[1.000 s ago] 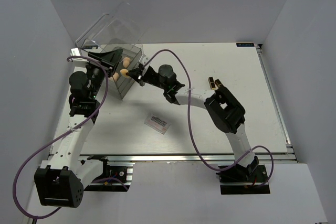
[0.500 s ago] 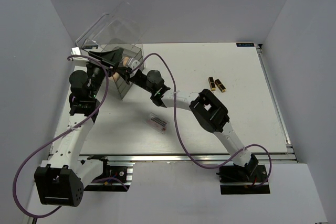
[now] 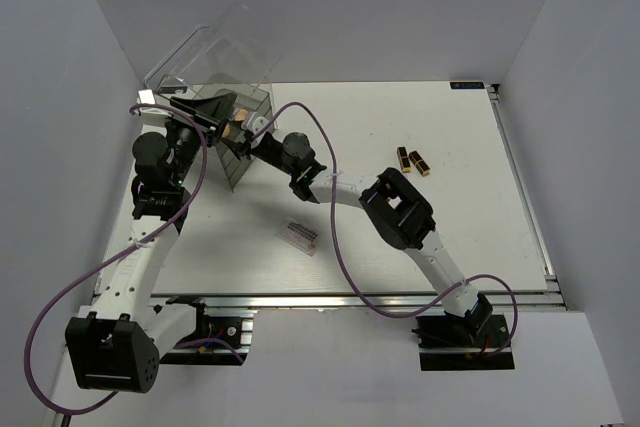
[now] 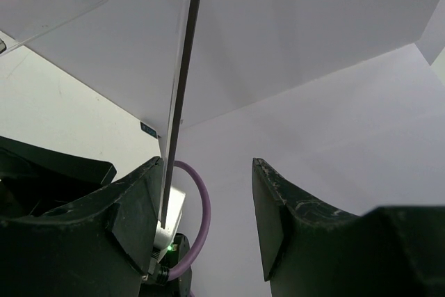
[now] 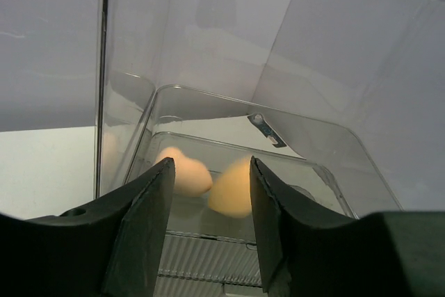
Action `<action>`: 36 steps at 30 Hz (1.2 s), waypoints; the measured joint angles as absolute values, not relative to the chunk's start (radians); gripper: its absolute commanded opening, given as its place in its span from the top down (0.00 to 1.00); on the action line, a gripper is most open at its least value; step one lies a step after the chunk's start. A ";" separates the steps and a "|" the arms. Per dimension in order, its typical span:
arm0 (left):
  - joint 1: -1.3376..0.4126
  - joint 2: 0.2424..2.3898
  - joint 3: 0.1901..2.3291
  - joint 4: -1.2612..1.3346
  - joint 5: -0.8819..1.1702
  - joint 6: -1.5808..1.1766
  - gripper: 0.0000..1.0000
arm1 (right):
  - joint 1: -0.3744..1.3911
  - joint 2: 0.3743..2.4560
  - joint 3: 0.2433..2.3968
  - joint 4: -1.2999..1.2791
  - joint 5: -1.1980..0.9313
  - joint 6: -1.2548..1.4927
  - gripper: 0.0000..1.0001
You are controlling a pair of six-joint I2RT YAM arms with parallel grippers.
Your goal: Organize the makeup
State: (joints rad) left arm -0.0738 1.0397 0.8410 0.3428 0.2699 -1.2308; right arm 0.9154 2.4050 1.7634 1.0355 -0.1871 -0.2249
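Both apart, left pincer point(image 4: 207, 172) and right pincer point(image 5: 210, 165) stretch to the drawer box point(image 3: 250, 105).

Top view: high behind arm bases, looking down onto white table point(image 3: 450, 237). Wrist views peer past left gripper point(image 4: 208, 172) and right gripper point(image 5: 211, 172), close against large clear plastic drawer box point(image 5: 327, 67); all three share it.

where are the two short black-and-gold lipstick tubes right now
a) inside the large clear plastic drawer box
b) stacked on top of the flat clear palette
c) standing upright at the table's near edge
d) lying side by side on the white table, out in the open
d: the top view shows the two short black-and-gold lipstick tubes lying side by side on the white table, well to the right of the large clear plastic drawer box, with nothing holding them.
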 measured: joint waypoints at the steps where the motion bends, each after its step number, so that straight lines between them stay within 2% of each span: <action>1: -0.074 1.040 0.841 0.342 0.270 -1.230 0.38 | 0.915 2.405 1.763 1.037 -0.191 -0.226 0.49; 2: -0.074 1.040 0.841 0.342 0.270 -1.231 0.38 | 0.915 2.405 1.763 1.040 -0.194 -0.227 0.51; 5: -0.074 1.040 0.841 0.342 0.270 -1.230 0.38 | 0.910 2.405 1.762 1.047 -0.198 -0.233 0.67; 6: -0.074 1.040 0.841 0.342 0.270 -1.231 0.38 | 0.909 2.402 1.755 1.053 -0.200 -0.233 0.76; 9: -0.074 1.040 0.841 0.342 0.271 -1.230 0.38 | 0.899 2.334 1.623 1.066 -0.226 -0.234 0.90; 12: -0.074 1.040 0.841 0.345 0.272 -1.227 0.38 | 0.864 2.177 1.377 1.071 -0.318 -0.240 0.96; 14: -0.073 1.040 0.841 0.351 0.272 -1.227 0.38 | 0.818 2.033 1.216 1.040 -0.420 -0.235 0.97; 17: -0.074 1.040 0.841 0.366 0.273 -1.227 0.38 | 0.731 1.829 1.115 0.893 -0.570 -0.244 0.91; 18: -0.073 1.040 0.840 0.372 0.273 -1.227 0.38 | 0.699 1.766 1.116 0.811 -0.618 -0.252 0.77; 22: -0.073 1.039 0.839 0.382 0.273 -1.224 0.38 | 0.603 1.612 1.212 0.387 -0.741 -0.366 0.59; 25: -0.073 1.039 0.839 0.382 0.275 -1.219 0.38 | 0.554 1.559 1.256 0.029 -0.769 -0.554 0.48; 27: -0.073 1.039 0.839 0.382 0.276 -1.216 0.38 | 0.523 1.534 1.249 -0.209 -0.765 -0.734 0.44; 31: -0.073 1.039 0.829 0.393 0.278 -1.214 0.38 | 0.462 1.507 1.218 -0.670 -0.719 -1.098 0.42; 36: -0.073 1.039 0.817 0.402 0.281 -1.216 0.38 | 0.411 1.475 1.172 -1.009 -0.614 -1.422 0.44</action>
State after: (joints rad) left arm -0.0727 1.0389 0.8165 0.4019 0.2806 -1.2160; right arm 0.4114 1.4746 1.1725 -1.0092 -0.6140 -1.4223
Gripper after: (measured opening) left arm 0.625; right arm 0.576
